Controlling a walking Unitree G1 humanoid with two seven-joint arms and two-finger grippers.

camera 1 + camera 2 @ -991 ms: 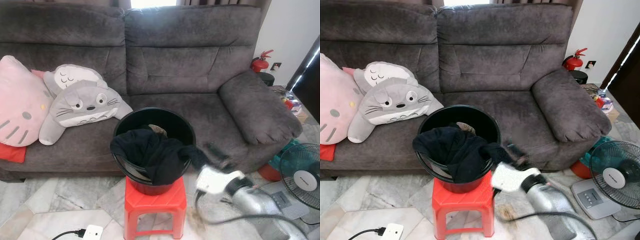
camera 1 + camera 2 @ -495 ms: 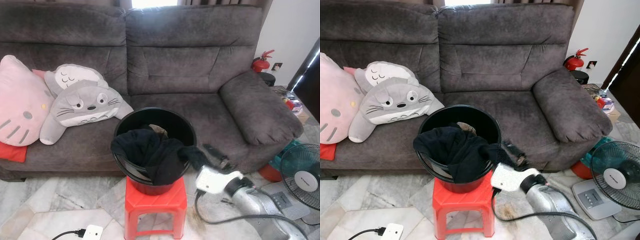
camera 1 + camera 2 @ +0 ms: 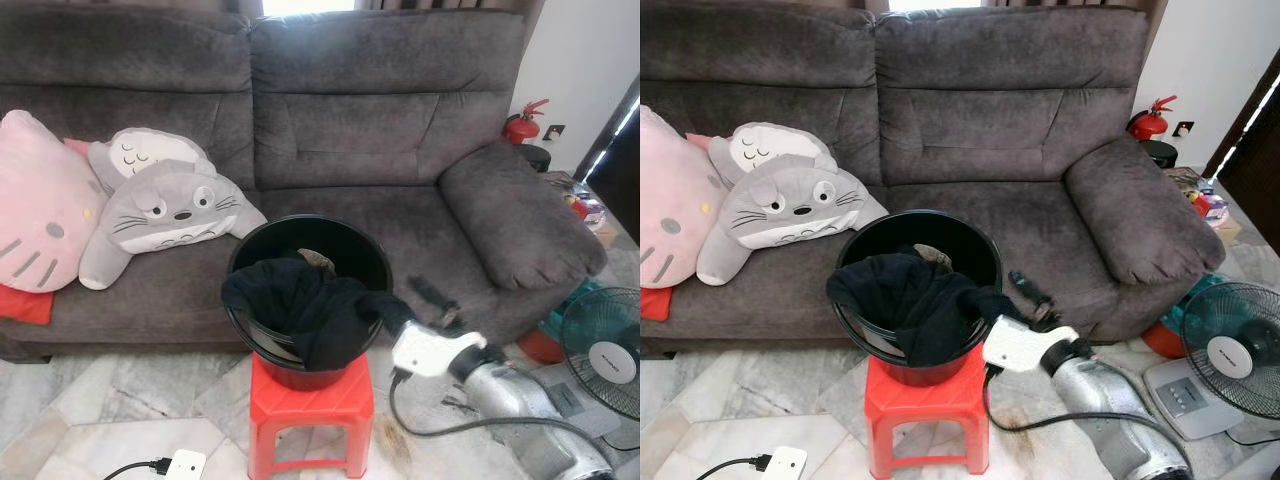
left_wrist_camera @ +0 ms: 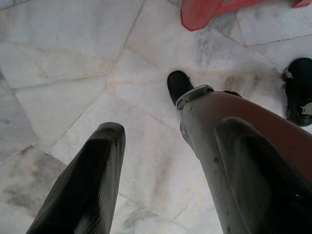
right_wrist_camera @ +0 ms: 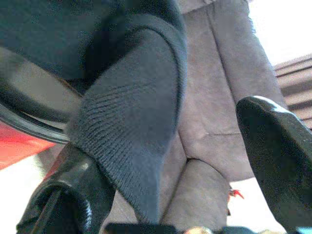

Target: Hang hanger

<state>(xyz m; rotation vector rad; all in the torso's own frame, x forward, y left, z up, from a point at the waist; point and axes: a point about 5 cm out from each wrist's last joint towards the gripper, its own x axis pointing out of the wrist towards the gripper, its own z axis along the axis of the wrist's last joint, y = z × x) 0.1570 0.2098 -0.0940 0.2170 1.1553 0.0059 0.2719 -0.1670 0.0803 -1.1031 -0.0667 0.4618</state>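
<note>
A black bucket [image 3: 250, 345] stands on a red plastic stool [image 3: 310, 405] in front of the grey sofa. A black garment [image 3: 300, 300] lies heaped in it, with a sleeve [image 3: 385, 312] spilling over the rim on the right. My right gripper [image 3: 403, 297] is open at that sleeve, one black finger [image 3: 432, 293] lying over the sofa's seat edge. In the right wrist view the knitted sleeve [image 5: 131, 122] hangs between the two spread fingers, draped against one of them. My left gripper [image 4: 170, 130] hangs open above the marble floor.
Grey sofa [image 3: 400, 130] with a pink cat cushion [image 3: 40, 210] and grey plush toys [image 3: 165, 205] on its left. A floor fan [image 3: 605, 350] and red fire extinguisher [image 3: 520, 125] stand to the right. A white power strip [image 3: 185, 466] lies on the floor. My foot [image 4: 178, 85] is beside the stool leg [image 4: 200, 12].
My right arm has moved slightly. Its fingers, blurred before, now show more clearly around the hanging sleeve. Bucket and garment have not moved.
</note>
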